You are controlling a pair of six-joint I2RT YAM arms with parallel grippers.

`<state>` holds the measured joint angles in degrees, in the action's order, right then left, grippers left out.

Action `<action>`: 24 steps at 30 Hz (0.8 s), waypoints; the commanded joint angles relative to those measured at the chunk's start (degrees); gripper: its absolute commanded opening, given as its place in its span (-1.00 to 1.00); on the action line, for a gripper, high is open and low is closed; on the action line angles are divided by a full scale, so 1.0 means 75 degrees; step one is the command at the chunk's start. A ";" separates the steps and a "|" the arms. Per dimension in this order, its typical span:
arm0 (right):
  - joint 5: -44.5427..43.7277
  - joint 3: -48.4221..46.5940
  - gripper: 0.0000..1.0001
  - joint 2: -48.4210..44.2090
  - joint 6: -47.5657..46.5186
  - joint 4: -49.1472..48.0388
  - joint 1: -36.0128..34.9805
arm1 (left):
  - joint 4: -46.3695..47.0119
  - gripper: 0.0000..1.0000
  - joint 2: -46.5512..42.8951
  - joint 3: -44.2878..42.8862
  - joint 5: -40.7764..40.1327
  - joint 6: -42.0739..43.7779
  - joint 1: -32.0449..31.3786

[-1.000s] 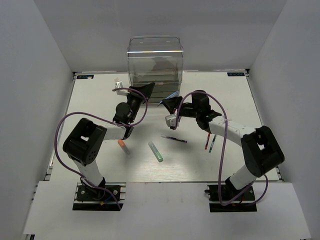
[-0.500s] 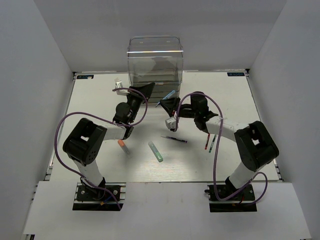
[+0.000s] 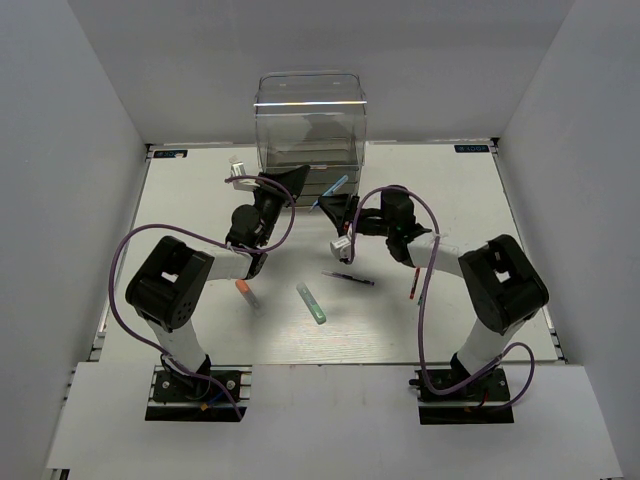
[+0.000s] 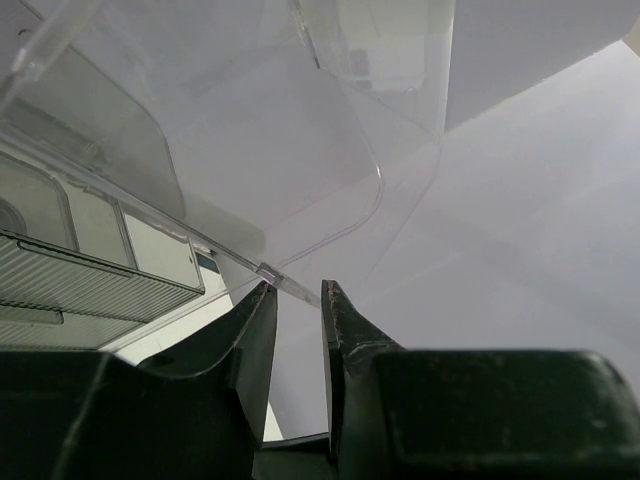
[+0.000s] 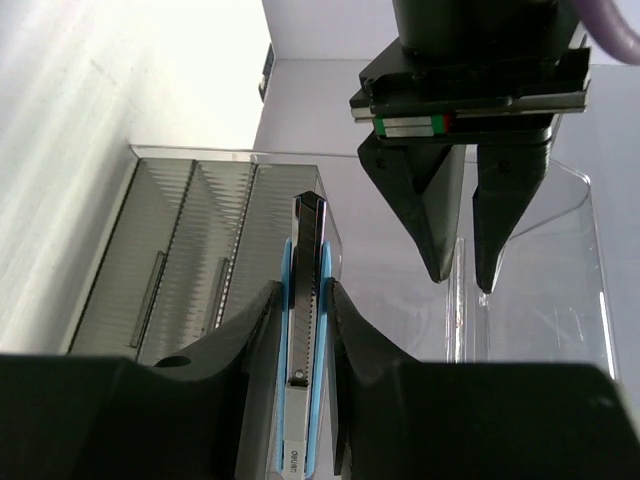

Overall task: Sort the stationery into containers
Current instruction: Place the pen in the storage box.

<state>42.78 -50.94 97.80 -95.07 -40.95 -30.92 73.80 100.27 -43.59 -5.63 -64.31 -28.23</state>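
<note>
Top view: the drawer unit (image 3: pixel 310 120) stands far centre. The left gripper (image 3: pixel 293 180) is at its front, and the right gripper (image 3: pixel 335 203) beside it carries the blue utility knife.

Left wrist: the left gripper (image 4: pixel 297 300) is pressed nearly together, pinching the clear lid (image 4: pixel 300 180) by its thin lip. That hold could slip and let the lid fall shut.

Right wrist: the right gripper (image 5: pixel 303 300) pinches the blue utility knife lengthwise, pointing towards the unit. Released early, the knife would likely catch the unit's edge and fall outside.
</note>
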 commanded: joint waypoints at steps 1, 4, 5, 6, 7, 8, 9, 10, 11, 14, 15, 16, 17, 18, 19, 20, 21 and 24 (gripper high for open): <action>0.0014 0.0018 -1.00 0.0143 -0.0192 -0.1125 0.0032 | 0.1527 -0.31 -0.0479 -0.0012 -0.0187 0.0009 0.0072; -0.0114 -0.0110 -1.00 0.0377 -0.0063 -0.1454 0.0056 | 0.1527 -0.31 -0.0479 -0.0012 -0.0187 0.0009 0.0072; -0.0126 -0.0134 -1.00 0.0378 -0.0040 -0.1559 0.0056 | 0.1527 -0.31 -0.0479 -0.0012 -0.0187 0.0009 0.0072; -0.0127 -0.0134 -1.00 0.0413 -0.0039 -0.1583 0.0067 | 0.1527 -0.31 -0.0479 -0.0012 -0.0187 0.0009 0.0072; -0.0127 -0.0146 -1.00 0.0425 -0.0051 -0.1606 0.0079 | 0.1527 -0.31 -0.0479 -0.0012 -0.0187 0.0009 0.0072; -0.0127 -0.0181 -1.00 0.0460 -0.0005 -0.1653 0.0102 | 0.1527 -0.31 -0.0479 -0.0012 -0.0187 0.0009 0.0072; -0.0138 -0.0181 -1.00 0.0495 -0.0004 -0.1665 0.0103 | 0.1527 -0.31 -0.0479 -0.0012 -0.0187 0.0009 0.0072; -0.0138 -0.0216 -1.00 0.0507 0.0019 -0.1712 0.0103 | 0.1527 -0.31 -0.0479 -0.0012 -0.0187 0.0009 0.0072; -0.0138 -0.0263 -1.00 0.0530 0.0019 -0.1758 0.0126 | 0.1527 -0.31 -0.0479 -0.0012 -0.0187 0.0009 0.0072; -0.0185 -0.0356 -1.00 0.0717 0.0066 -0.1969 0.0138 | 0.1527 -0.31 -0.0479 -0.0012 -0.0187 0.0009 0.0072; -0.0185 -0.0403 -1.00 0.0764 0.0147 -0.2155 0.0149 | 0.1527 -0.31 -0.0479 -0.0012 -0.0187 0.0009 0.0072; -0.0232 -0.0438 -1.00 0.0800 0.0171 -0.2204 0.0150 | 0.1527 -0.31 -0.0479 -0.0012 -0.0187 0.0009 0.0072; -0.0244 -0.0508 -1.00 0.0858 0.0241 -0.2251 0.0150 | 0.1527 -0.31 -0.0479 -0.0012 -0.0187 0.0009 0.0072; -0.0302 -0.0556 -1.00 0.0917 0.0312 -0.2332 0.0150 | 0.1527 -0.31 -0.0479 -0.0012 -0.0187 0.0009 0.0072; -0.0326 -0.0649 -1.00 0.0964 0.0359 -0.2356 0.0161 | 0.1527 -0.31 -0.0479 -0.0012 -0.0187 0.0009 0.0072; -0.0419 -0.0754 -1.00 0.0999 0.0475 -0.2380 0.0161 | 0.1527 -0.31 -0.0479 -0.0012 -0.0187 0.0009 0.0072; -0.0478 -0.0802 -1.00 0.1057 0.0523 -0.2415 0.0150 | 0.1527 -0.31 -0.0479 -0.0012 -0.0187 0.0009 0.0072; -0.0700 -0.1013 -1.00 0.1186 0.0792 -0.2591 0.0150 | 0.1527 -0.31 -0.0479 -0.0012 -0.0187 0.0009 0.0072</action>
<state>39.13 -55.33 106.19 -91.37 -53.54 -30.00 73.78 100.27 -43.59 -5.63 -64.34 -28.23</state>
